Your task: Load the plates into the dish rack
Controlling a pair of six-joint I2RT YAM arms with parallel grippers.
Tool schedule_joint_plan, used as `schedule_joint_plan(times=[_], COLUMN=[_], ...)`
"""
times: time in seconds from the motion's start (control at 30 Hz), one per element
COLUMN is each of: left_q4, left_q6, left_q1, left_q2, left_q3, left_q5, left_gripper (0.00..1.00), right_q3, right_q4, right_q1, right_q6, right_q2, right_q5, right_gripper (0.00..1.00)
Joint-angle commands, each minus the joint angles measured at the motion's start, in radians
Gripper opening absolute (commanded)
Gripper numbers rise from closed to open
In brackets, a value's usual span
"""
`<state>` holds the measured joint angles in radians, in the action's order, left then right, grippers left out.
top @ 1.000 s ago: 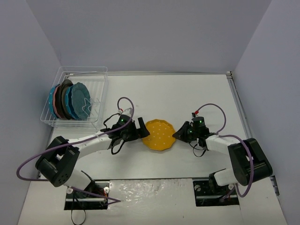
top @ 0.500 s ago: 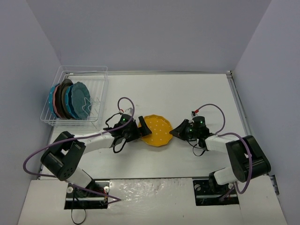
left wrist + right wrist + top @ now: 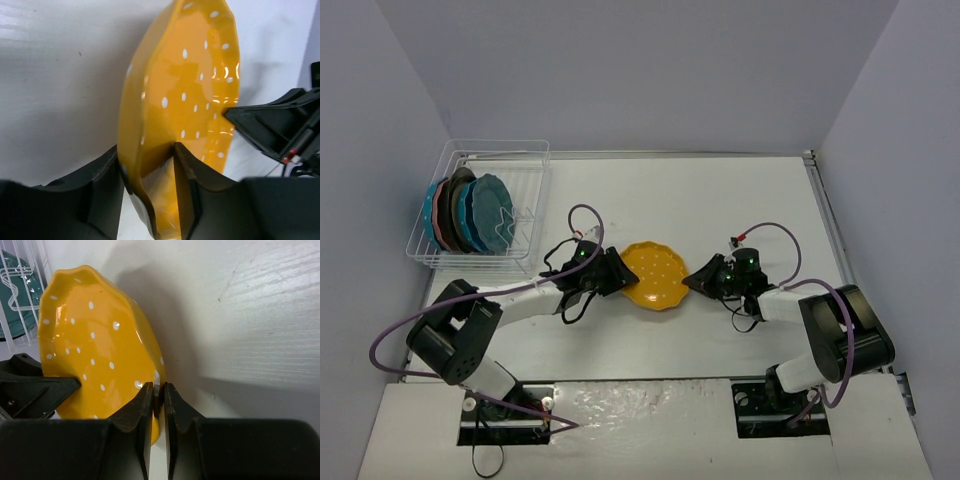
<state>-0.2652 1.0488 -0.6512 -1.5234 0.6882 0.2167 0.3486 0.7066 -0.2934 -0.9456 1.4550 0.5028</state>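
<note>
Top view: high, looks down on whole table (image 3: 720,200). Wrist views: close, low, facing each other across yellow plate (image 3: 185,90), centre frame in left view, left half of frame in right view.

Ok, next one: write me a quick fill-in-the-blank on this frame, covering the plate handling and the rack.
1. The dotted plate between the arms is ____ in colour.
2. The number of pincers gripping it, left pincer and right pincer counted, is ____.
3. The dish rack sits on the ____ arm's side of the table.
4. The racked plates stand ____ rather than lying flat.
Missing words: yellow; one; left; upright.
</note>
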Motion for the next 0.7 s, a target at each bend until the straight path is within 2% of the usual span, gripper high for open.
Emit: schedule_joint_plan(times=[0.0, 0.07, 0.2, 0.27, 0.33, 0.37, 0.43, 0.5, 0.57, 0.67], left_q4=[-0.122, -0.127, -0.142, -0.137, -0.13, -0.12, -0.06, -0.012, 0.042, 0.119], left_q6=[0.032, 0.034, 0.032, 0.011, -0.008, -0.025, -0.06, -0.102, -0.151, -0.223], left_q1=[-0.007, -0.005, -0.005, -0.005, -0.005, -0.005, -0.007, -0.007, -0.005, -0.004], left_q2=[0.049, 0.062, 0.098, 0.132, 0.162, 0.179, 0.2, 0.218, 0.236, 0.262], left_q3=[0.025, 0.027, 0.031, 0.043, 0.055, 0.066, 0.091, 0.118, 0.153, 0.208], left_q5=[0.047, 0.049, 0.055, 0.058, 0.054, 0.052, 0.032, 0.015, -0.001, -0.035], left_gripper=[0.21, 0.05, 0.0, 0.0, 0.0, 0.0, 0.0, 0.0, 0.0, 0.0], right_q3=[0.029, 0.029, 0.03, 0.033, 0.036, 0.044, 0.058, 0.087, 0.125, 0.168], right_q4=[0.209, 0.208, 0.182, 0.152, 0.13, 0.106, 0.042, -0.025, -0.129, -0.272], right_q1=[-0.004, -0.004, -0.004, -0.004, -0.004, -0.004, -0.004, -0.004, -0.003, 0.0], right_q6=[-0.047, -0.04, -0.013, 0.011, 0.032, 0.046, 0.072, 0.108, 0.161, 0.235], right_q2=[-0.016, -0.019, -0.038, -0.063, -0.08, -0.097, -0.127, -0.171, -0.215, -0.27], right_q5=[0.104, 0.105, 0.092, 0.078, 0.069, 0.063, 0.05, 0.022, -0.022, -0.075], right_gripper=[0.0, 0.0, 0.01, 0.09, 0.24, 0.39, 0.61, 0.78, 0.87, 0.9])
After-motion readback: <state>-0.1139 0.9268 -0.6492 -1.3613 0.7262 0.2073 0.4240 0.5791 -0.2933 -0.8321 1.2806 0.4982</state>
